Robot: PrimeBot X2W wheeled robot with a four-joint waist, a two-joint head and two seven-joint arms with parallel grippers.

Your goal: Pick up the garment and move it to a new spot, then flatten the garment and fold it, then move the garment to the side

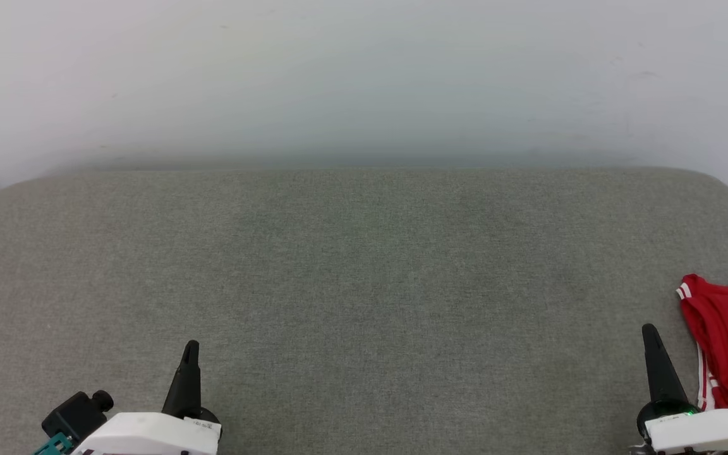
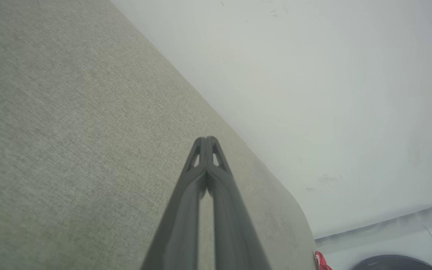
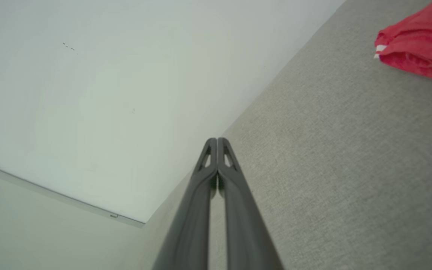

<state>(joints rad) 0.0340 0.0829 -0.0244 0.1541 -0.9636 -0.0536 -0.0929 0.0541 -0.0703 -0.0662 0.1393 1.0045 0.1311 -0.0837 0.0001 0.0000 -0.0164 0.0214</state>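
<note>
On grey cushion, garment beside right hand; left hand afar; both pinched empty.

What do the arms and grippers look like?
Both left gripper and right gripper: long dark tapered fingers, triangular cut-outs near the tips, white wrist shells. Black knobbed module with teal part by the left; green light at the right's base.
</note>
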